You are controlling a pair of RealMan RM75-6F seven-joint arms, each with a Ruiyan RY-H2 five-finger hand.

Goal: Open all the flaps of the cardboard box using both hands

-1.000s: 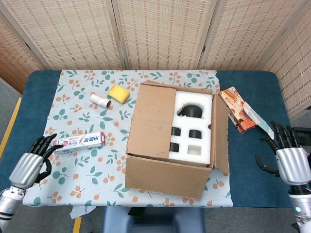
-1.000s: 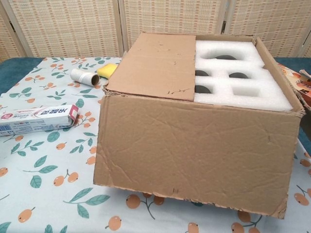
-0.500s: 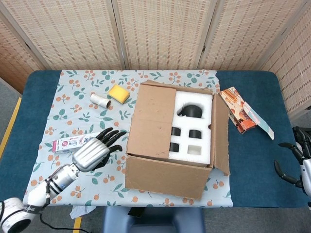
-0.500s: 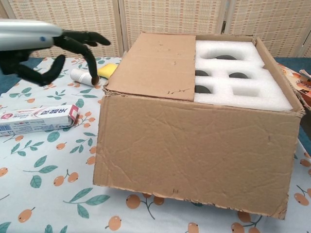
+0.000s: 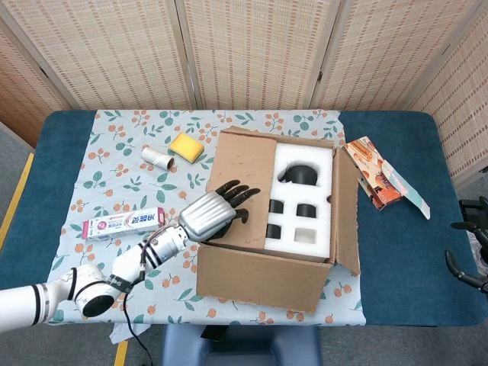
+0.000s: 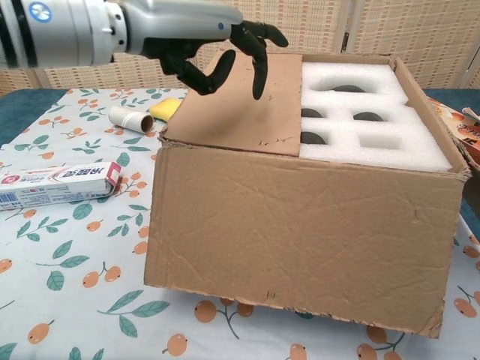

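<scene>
Cardboard box [image 5: 263, 229] long axis front-to-back; closed flap [image 5: 238, 183] lies flat beneath left hand [image 5: 217, 207] — fingers spread, empty; right hand [image 5: 473, 252] — state unclear.

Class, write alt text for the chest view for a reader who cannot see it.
A silver-and-black robot left hand hovers, fingers spread, over the closed left flap of a brown cardboard box holding white foam packing. A toothpaste carton, cardboard tube and yellow sponge lie on the floral tablecloth.
</scene>
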